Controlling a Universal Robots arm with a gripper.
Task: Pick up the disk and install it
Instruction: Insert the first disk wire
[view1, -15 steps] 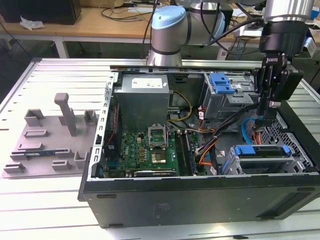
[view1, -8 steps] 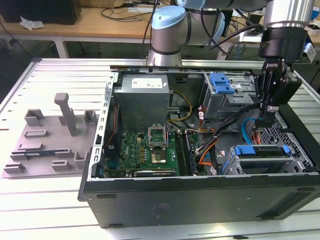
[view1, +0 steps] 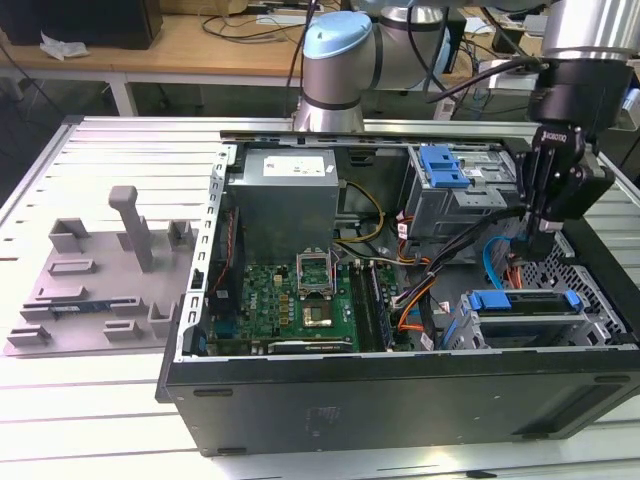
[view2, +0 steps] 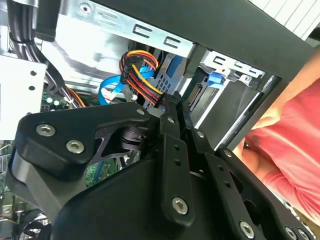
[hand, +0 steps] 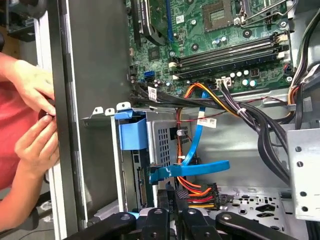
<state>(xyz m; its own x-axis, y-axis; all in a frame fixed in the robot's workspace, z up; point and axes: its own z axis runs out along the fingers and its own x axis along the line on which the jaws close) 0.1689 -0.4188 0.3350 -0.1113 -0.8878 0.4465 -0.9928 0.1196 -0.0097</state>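
The disk sits in the drive bay at the case's corner on the exterior view's right, its blue carrier bracket level with the bay's rim. My gripper hangs inside the open computer case, just above and behind that bay. In both wrist views the two black fingers stand nearly closed, with something thin held between them. Their tips are right beside a black power connector with red, yellow and black wires. A flat blue data cable loops close by.
A person's hands and red sleeve are just outside the case wall by the bay. The motherboard, grey power supply, an upper bay with a blue latch and cable bundles crowd the inside. A grey fixture plate lies outside.
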